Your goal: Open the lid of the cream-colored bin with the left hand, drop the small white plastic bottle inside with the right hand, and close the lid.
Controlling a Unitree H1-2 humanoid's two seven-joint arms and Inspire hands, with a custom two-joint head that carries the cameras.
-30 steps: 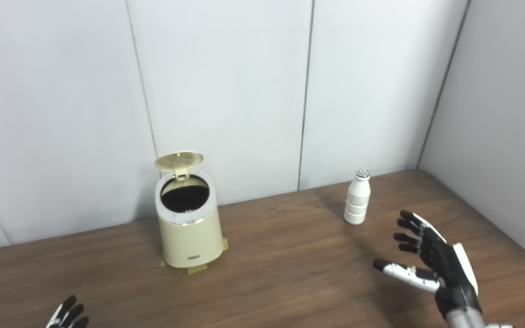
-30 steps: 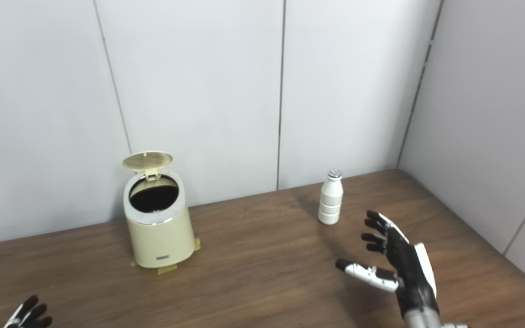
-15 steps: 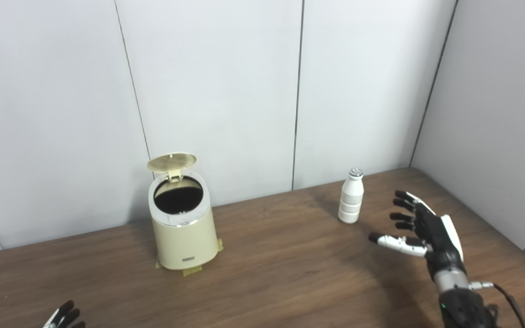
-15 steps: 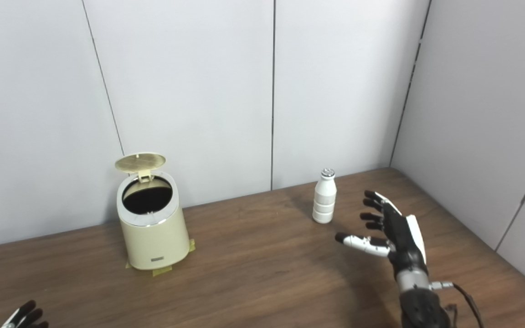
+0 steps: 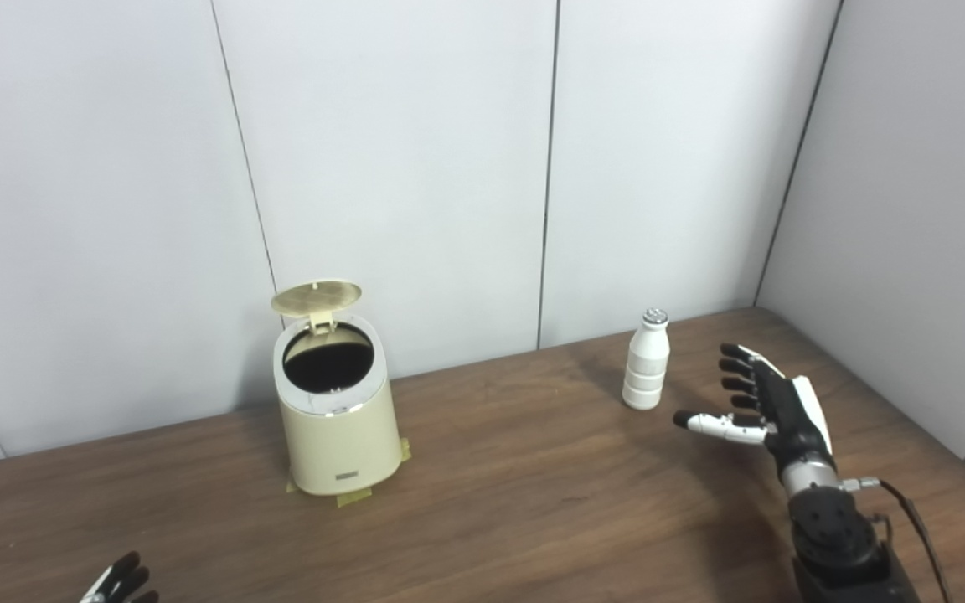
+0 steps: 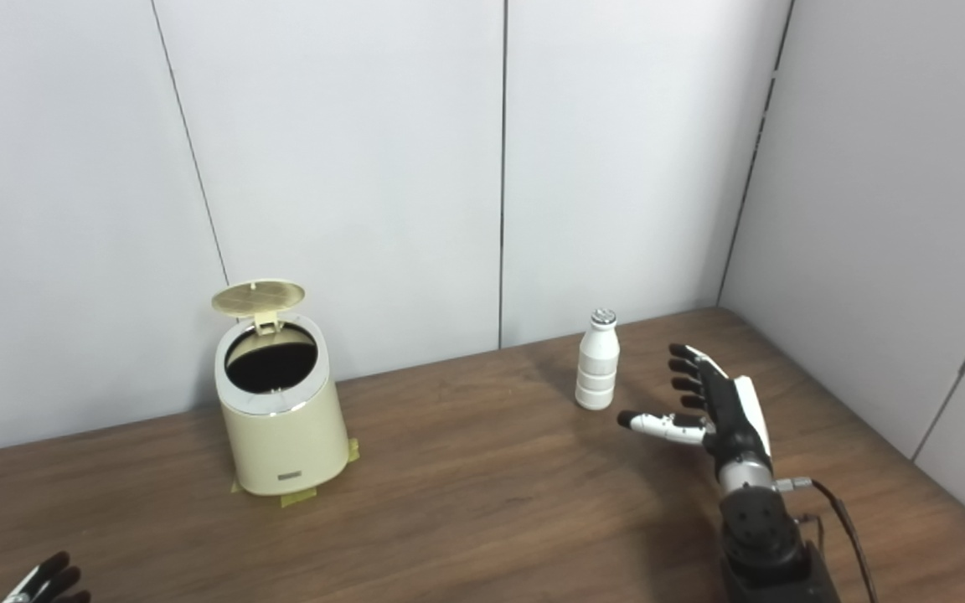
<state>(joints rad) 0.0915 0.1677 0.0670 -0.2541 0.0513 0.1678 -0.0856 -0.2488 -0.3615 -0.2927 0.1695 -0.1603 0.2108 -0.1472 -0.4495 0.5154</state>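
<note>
Where the brown wooden worktop [image 5: 482,502] meets its near left corner, only the dark tips of the left hand [image 5: 118,582] poke up from the bottom edge; too little of it shows to tell whether its fingers are spread or closed, and it touches nothing.

Further right, toward the back edge of the worktop and left of its middle, stands the cream-colored bin [image 5: 333,402]. It is upright, with strips of yellowish tape [image 5: 354,496] under its base. Its round lid [image 5: 316,296] is raised on the rear hinge and stands open above the dark, round mouth.

To the right again, near the back edge and toward the far right corner, the small white plastic bottle [image 5: 645,362] stands upright with a silvery cap. It is well apart from the bin and rests on bare wood.

Just right of the bottle and slightly nearer the front edge is the right hand [image 5: 771,402], black with white panels, its arm rising from the bottom right. Its fingers [image 5: 738,368] are spread wide and empty, pointing toward the back wall, while the thumb [image 5: 713,423] reaches leftward below the bottle's base. The bottle sits just beside the open fingers, to their left, with a clear gap; nothing touches it.
</note>
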